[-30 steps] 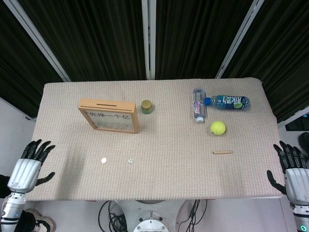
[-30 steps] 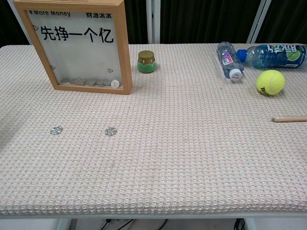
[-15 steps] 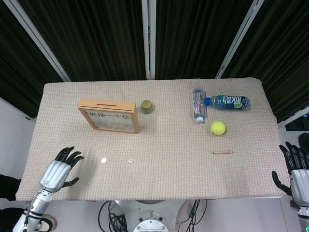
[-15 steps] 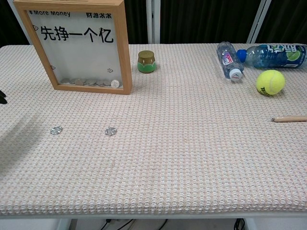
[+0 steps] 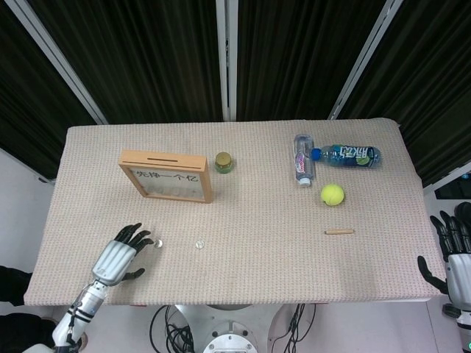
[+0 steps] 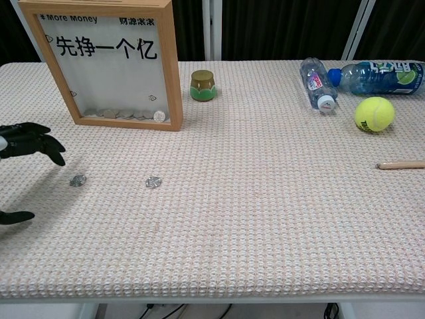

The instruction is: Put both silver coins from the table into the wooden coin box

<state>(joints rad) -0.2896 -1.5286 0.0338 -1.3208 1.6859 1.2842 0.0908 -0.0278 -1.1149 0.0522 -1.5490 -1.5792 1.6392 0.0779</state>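
**table stock: coins, box, bystanders**

left hand: fingers spread, holding nothing, low over the near left part of the table; thumb apart from the fingers.
near coin: flat on the cloth, just beyond the fingertips; touching or not, cannot tell.
far coin: flat, further to the right of the hand, nothing between it and the near coin.
box: upright wooden frame, behind the hand and coins, slot in its top edge, clear front with printed characters, coins heaped at its bottom.
jar: small, green, gold lid, just right of the box.
bottles: two, lying down, well to the right, caps near each other.
ball: yellow-green, in front of the bottles.
stick: short, wooden, nearer than the ball.
right hand: off the table's right edge, fingers apart, empty.
surface: beige woven cloth.
room: dark curtains with pale bars behind.
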